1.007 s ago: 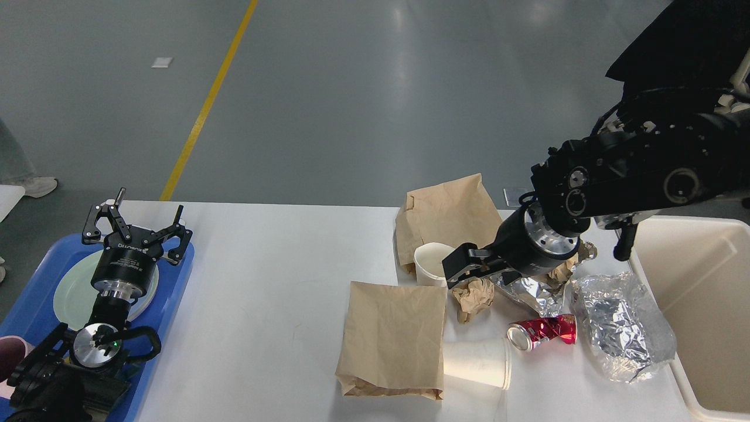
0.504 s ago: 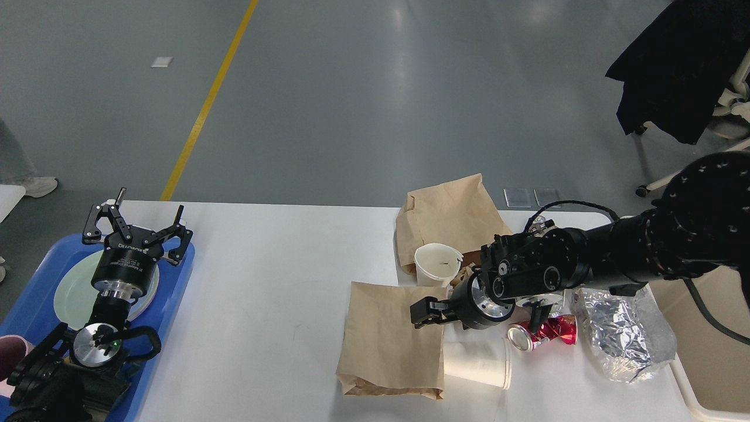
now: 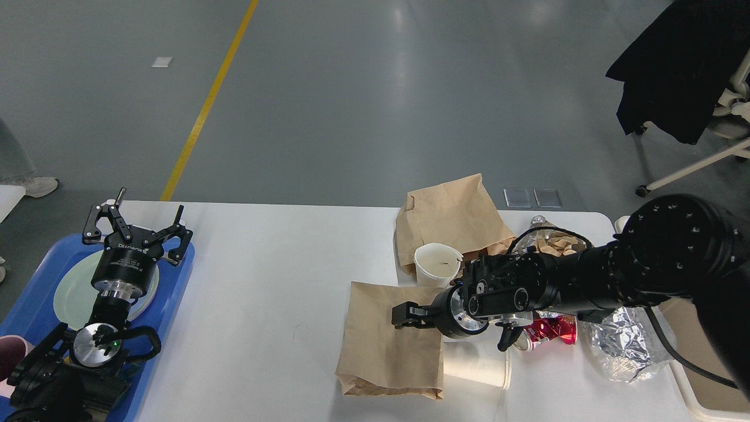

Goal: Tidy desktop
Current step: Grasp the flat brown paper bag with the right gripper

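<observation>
Near paper bag: the flat brown paper bag [image 3: 391, 340] lies at the near middle of the large white rectangular desktop [image 3: 275, 293]; my right gripper [image 3: 404, 315] now hangs over its far right part, whereas a second ago it was farther back, by the crumpled paper wad.
Right jaws: seen dark and end-on, so I cannot tell whether they are spread or closed; nothing shows between them.
What the change means: I judge that the right arm has swung leftward and nearer to line up on this bag as the next piece of rubbish; no grasp is made yet.
Tipped cup: a white paper cup lying on its side [image 3: 477, 363] sits just right of the bag, partly under my wrist.
Red can: a crushed red drink can [image 3: 554, 329] shows behind the forearm; its print is too small to read.
Foil: a crumpled silver foil sheet [image 3: 624, 346] lies at the right, near the cream bin's edge.
Left gripper: my left gripper [image 3: 137, 231] hovers over the blue plastic tray [image 3: 170, 293] at the left, fingers spread wide, empty, unmoved; white lettering on its body is too small to make out.
Far items: an upright white paper cup [image 3: 436, 262] stands against a second, crumpled brown paper bag [image 3: 448, 214].
</observation>
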Robot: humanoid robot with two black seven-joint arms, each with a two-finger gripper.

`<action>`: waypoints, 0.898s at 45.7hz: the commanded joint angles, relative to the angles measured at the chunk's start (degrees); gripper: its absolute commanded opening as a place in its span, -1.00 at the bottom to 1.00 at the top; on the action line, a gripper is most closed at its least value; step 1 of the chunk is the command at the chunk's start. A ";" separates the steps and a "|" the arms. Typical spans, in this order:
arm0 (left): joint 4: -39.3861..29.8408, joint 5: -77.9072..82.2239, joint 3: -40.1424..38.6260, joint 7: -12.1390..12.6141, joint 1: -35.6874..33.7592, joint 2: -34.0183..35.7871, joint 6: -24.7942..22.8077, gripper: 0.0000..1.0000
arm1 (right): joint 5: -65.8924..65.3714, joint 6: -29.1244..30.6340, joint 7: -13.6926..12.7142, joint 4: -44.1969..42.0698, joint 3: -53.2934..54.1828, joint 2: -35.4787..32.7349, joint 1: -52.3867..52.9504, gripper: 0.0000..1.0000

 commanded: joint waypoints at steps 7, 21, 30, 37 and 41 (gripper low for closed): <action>0.00 0.07 0.00 0.00 0.00 0.00 0.00 0.93 | -2.52 -0.19 0.09 -1.08 -0.34 1.84 -1.45 0.72; 0.00 0.07 0.00 0.00 0.00 0.00 0.00 0.93 | -2.70 -0.37 -0.17 -0.99 0.01 3.07 -2.15 -0.97; 0.00 -0.02 0.00 0.00 0.00 0.00 0.00 0.93 | -2.26 -3.97 -2.37 -1.60 0.10 4.04 -3.82 -1.00; 0.00 -0.02 0.00 0.00 0.00 0.00 0.00 0.93 | -2.26 -3.53 -3.51 -1.43 0.19 4.22 -3.73 -1.00; 0.00 0.07 0.00 0.00 0.00 0.00 0.00 0.93 | -2.09 -3.62 -3.60 -1.60 0.80 4.22 -3.82 -1.00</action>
